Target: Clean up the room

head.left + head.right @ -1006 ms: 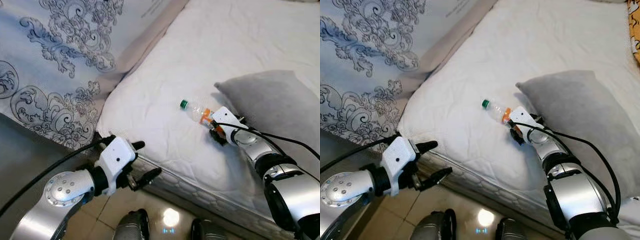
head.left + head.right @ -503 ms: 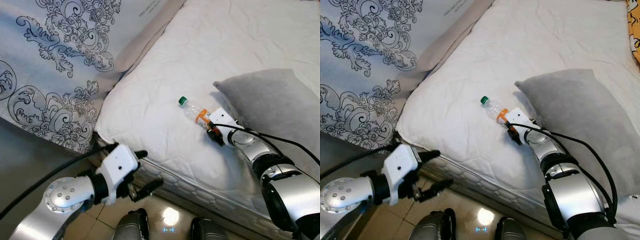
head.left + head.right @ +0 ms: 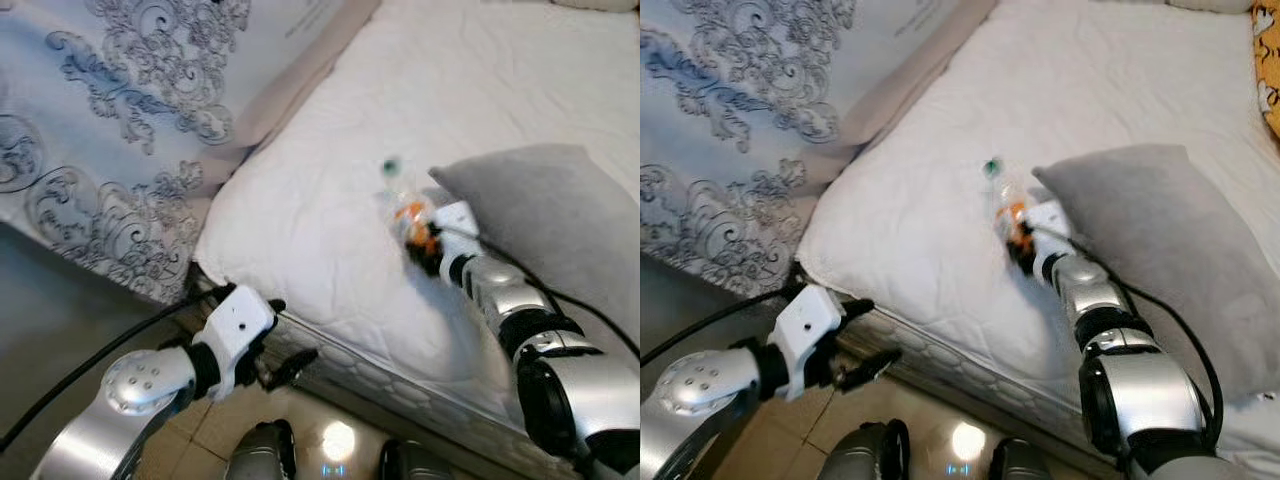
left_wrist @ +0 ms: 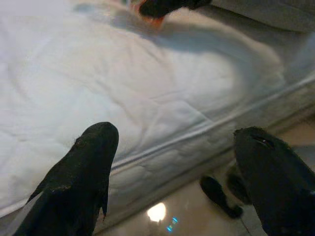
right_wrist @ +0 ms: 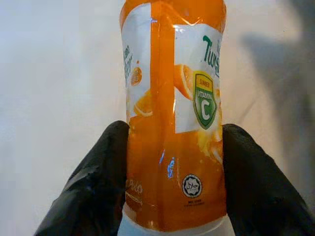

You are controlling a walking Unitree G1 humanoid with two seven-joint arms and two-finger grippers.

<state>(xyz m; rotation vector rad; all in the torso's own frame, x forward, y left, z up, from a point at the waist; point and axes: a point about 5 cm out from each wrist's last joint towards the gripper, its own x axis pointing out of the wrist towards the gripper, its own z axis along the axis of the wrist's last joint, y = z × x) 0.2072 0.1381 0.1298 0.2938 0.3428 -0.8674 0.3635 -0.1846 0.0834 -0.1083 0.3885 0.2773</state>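
Right tool (image 5: 172, 187) grips the orange-labelled bottle (image 5: 173, 113), blurred in head views; left tool (image 4: 177, 172) gapes idle.

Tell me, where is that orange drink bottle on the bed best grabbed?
Around its labelled middle, from the base end, as the right end effector does now: one finger on each flat-sided flank. The green cap end is narrower, probably slippier.
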